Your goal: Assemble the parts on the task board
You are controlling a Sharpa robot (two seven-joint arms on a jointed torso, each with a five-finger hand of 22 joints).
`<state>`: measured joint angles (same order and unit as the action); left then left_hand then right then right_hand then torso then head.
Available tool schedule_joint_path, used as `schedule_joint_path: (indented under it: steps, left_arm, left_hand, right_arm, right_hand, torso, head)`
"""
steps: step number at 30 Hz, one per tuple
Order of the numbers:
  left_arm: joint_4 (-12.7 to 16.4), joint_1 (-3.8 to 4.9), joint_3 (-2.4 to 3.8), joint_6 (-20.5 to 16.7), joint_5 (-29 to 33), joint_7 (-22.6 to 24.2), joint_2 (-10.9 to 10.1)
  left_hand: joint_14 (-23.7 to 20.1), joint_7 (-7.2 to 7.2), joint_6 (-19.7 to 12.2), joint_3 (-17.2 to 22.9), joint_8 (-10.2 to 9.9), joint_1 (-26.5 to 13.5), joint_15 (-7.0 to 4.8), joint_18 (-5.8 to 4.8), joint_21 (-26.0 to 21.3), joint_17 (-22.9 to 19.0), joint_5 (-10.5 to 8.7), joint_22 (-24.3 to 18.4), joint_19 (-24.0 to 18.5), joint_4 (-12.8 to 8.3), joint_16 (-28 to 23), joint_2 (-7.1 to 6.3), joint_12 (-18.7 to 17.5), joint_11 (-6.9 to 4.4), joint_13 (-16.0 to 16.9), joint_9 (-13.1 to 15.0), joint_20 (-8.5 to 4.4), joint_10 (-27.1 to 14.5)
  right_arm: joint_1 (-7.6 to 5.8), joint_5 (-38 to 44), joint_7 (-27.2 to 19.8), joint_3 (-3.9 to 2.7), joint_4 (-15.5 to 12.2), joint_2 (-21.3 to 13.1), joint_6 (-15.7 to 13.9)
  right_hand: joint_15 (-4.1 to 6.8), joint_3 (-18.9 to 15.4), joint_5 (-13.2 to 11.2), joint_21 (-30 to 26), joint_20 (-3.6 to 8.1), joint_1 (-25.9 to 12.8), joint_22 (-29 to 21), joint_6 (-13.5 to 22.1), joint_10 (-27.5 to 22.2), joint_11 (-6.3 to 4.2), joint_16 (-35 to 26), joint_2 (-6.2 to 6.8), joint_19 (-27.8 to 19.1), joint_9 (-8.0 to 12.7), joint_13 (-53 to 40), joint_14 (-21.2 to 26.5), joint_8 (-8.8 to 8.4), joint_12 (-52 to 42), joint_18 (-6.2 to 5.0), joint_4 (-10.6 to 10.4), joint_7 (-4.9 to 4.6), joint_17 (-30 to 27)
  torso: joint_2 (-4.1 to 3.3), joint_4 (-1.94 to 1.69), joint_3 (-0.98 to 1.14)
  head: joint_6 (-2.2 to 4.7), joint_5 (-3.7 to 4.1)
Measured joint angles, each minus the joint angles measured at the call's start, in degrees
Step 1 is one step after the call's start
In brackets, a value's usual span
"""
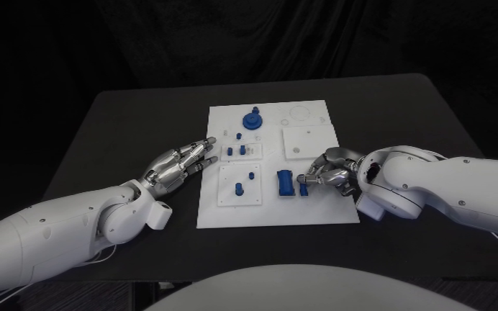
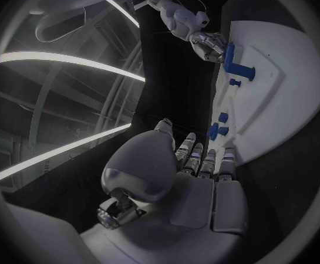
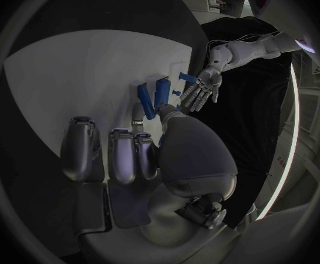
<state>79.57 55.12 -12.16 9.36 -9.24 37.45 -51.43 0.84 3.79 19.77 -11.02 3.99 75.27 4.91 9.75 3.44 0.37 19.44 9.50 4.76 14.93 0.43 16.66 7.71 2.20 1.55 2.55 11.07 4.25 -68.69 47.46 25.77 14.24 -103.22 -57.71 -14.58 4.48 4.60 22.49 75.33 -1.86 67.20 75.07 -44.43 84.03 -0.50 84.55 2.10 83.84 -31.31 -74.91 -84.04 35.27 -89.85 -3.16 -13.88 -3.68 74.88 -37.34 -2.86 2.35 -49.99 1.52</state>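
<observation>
Two upright blue blocks (image 1: pixel 286 183) stand at the board's (image 1: pixel 311 210) four o'clock, directly off the right hand's (image 1: pixel 330 173) fingertips, which pinch the smaller; left hand (image 1: pixel 183 163) hovers spread, empty.

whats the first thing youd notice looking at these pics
The white task board stands out in the middle of the black table, dotted with small blue parts, among them a round knobbed piece near its far edge. The right hand is at the board's right side, fingers touching a narrow blue piece beside a blue block. The left hand hovers flat at the board's left edge.
</observation>
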Motion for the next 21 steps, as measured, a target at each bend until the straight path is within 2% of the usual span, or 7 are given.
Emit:
schedule_joint_path:
  steps: [2,7,9,15,16,19,21]
  left_arm:
    - [0.00,0.00,0.00,0.03,0.00,-0.03,-0.04]
    - [0.00,0.00,0.00,0.07,0.00,-0.10,-0.10]
    - [-0.01,0.00,0.00,0.09,0.00,-0.13,-0.10]
    - [-0.08,-0.01,0.00,0.14,0.00,-0.19,0.00]
    - [-0.08,-0.01,0.00,0.16,0.00,-0.20,0.01]
    - [-0.08,-0.02,0.00,0.20,0.00,-0.21,0.01]
    - [-0.06,-0.04,0.00,0.21,0.00,-0.21,-0.01]
  left_hand:
    - [0.00,0.00,0.00,0.00,0.00,0.00,0.00,0.00,0.00,0.00,0.00,0.00,0.00,0.00,0.00,0.00,0.00,0.00,0.00,0.00,0.00,0.00]
    - [0.00,0.00,0.00,0.09,0.00,0.00,0.00,0.00,0.00,0.00,0.00,0.00,0.00,-0.09,0.00,0.00,0.00,-0.02,0.00,0.00,0.00,-0.02]
    - [0.00,0.00,0.00,0.16,0.00,0.00,0.00,0.00,0.00,0.00,0.00,0.00,0.00,-0.16,0.00,0.00,0.00,-0.02,0.00,0.00,0.00,-0.02]
    - [0.00,0.00,0.00,0.16,0.00,0.00,0.00,0.00,0.00,-0.01,0.00,-0.01,0.00,-0.16,0.00,0.00,0.00,-0.02,0.00,-0.01,0.00,-0.02]
    - [0.00,0.00,0.00,0.16,0.00,0.00,0.00,0.00,0.00,-0.01,0.00,-0.01,0.00,-0.16,0.00,0.00,0.00,-0.02,0.00,0.00,0.00,-0.02]
    - [0.00,0.00,0.00,0.16,0.00,0.00,0.00,0.00,0.00,-0.01,0.00,0.00,0.00,-0.16,0.00,0.00,0.00,-0.02,0.00,-0.01,0.00,-0.02]
    - [0.00,0.00,0.00,0.16,0.00,0.00,0.00,0.00,0.00,-0.01,0.00,-0.01,0.00,-0.16,0.00,0.00,0.00,-0.02,-0.01,-0.01,0.00,-0.02]
  right_arm:
    - [0.01,0.34,0.18,0.00,0.04,0.06,0.14]
    - [0.02,0.93,0.57,-0.01,0.08,0.11,0.43]
    - [0.02,1.12,0.73,-0.01,0.09,0.11,0.50]
    - [0.04,1.95,1.09,-0.01,-0.07,-0.15,0.54]
    - [0.05,2.21,1.10,-0.01,-0.20,-0.28,0.49]
    - [0.05,2.91,0.92,0.00,-0.70,-0.70,-0.05]
    - [0.05,3.68,0.43,0.00,-1.20,-1.21,-0.89]
  right_hand:
    - [0.00,-1.03,-2.49,0.00,0.00,-0.26,0.00,-0.17,0.00,0.00,0.00,0.02,0.00,0.10,0.00,0.00,0.00,0.00,0.01,-0.31,-0.17,0.00]
    - [0.00,-3.03,-6.49,0.00,0.00,-0.52,0.00,-0.17,0.00,0.00,0.00,-0.24,0.00,0.24,0.00,0.00,0.29,0.00,0.01,-0.83,-0.17,0.02]
    - [0.00,-3.40,-7.30,0.00,0.00,-0.51,0.00,-0.17,0.00,0.00,0.00,-0.24,0.00,0.22,0.00,0.00,0.57,0.00,0.01,-1.00,-0.17,0.02]
    - [0.00,-4.63,-8.99,-0.22,0.00,-1.17,0.00,-0.48,0.00,0.00,0.00,-0.44,0.00,-0.30,-0.03,0.00,1.90,0.00,0.02,-1.47,0.14,0.02]
    - [0.00,-4.69,-9.02,-0.22,0.00,-1.17,0.00,-0.67,0.00,0.00,0.00,-0.44,0.00,-0.41,-0.04,0.00,2.21,0.00,0.02,-1.53,-0.03,0.02]
    - [0.00,-5.47,-8.99,-0.22,0.00,-1.41,0.00,-1.09,0.00,0.00,0.00,-0.69,0.00,-1.16,-0.04,0.00,3.68,0.00,0.02,-1.53,0.35,0.06]
    - [0.00,-5.80,-8.10,-0.22,0.00,-1.06,0.00,-1.09,-0.12,-0.12,0.00,-1.03,0.00,-1.74,-0.04,0.00,4.85,0.00,0.02,-1.20,0.35,0.07]
  torso:
    - [0.00,0.00,0.00]
    - [0.00,0.00,0.00]
    - [0.00,0.00,0.00]
    - [0.00,0.00,0.00]
    - [0.00,0.00,0.00]
    - [0.00,0.00,0.00]
    - [0.00,0.00,0.00]
  head:
    - [0.00,-0.07]
    - [0.00,-0.14]
    - [0.00,-0.14]
    - [0.00,-0.21]
    - [0.00,-0.23]
    - [0.00,-0.29]
    - [0.00,-0.36]
